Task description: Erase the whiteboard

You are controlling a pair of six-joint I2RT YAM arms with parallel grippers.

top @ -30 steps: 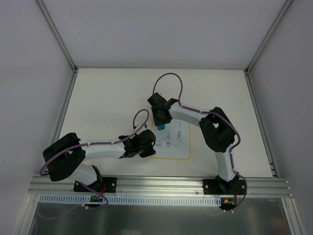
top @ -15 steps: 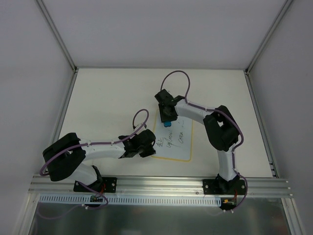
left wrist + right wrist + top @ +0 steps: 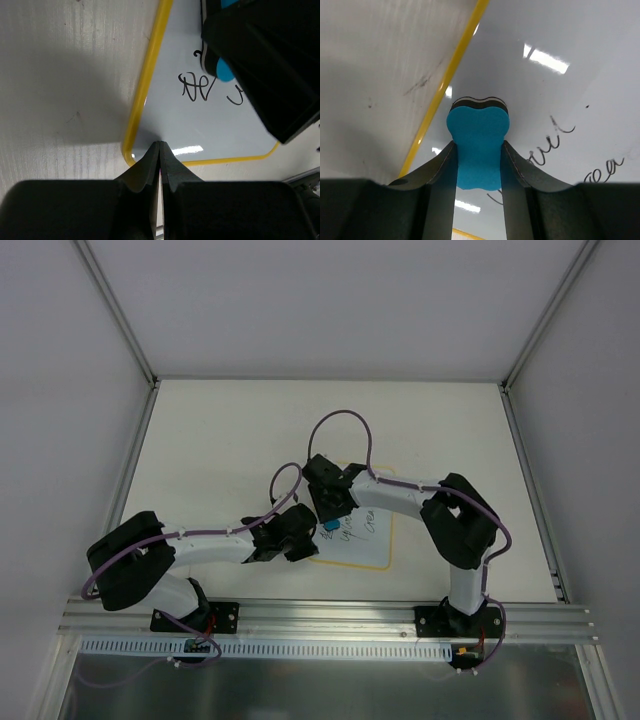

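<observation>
The whiteboard (image 3: 368, 550), white with a yellow rim, lies on the table between the arms, with dark handwriting (image 3: 368, 526) on it. My right gripper (image 3: 328, 512) is shut on the blue eraser (image 3: 329, 526) and holds it down on the board's left part. In the right wrist view the eraser (image 3: 477, 125) sits between my fingers (image 3: 440, 170), near the yellow rim (image 3: 451, 75) and beside the writing (image 3: 555, 137). My left gripper (image 3: 304, 542) is shut, its tips (image 3: 160, 146) pressed on the board's near left corner (image 3: 131, 155). The left wrist view also shows the writing (image 3: 192, 87) and the eraser (image 3: 225, 70).
The white tabletop (image 3: 220, 450) is walled by white panels on three sides. An aluminium rail (image 3: 330, 615) with both arm bases runs along the near edge. Purple cables (image 3: 345, 420) loop above both wrists.
My right gripper with the eraser first moved toward the board's far edge, then came back nearer and to the left over the board. The left arm has not moved.
</observation>
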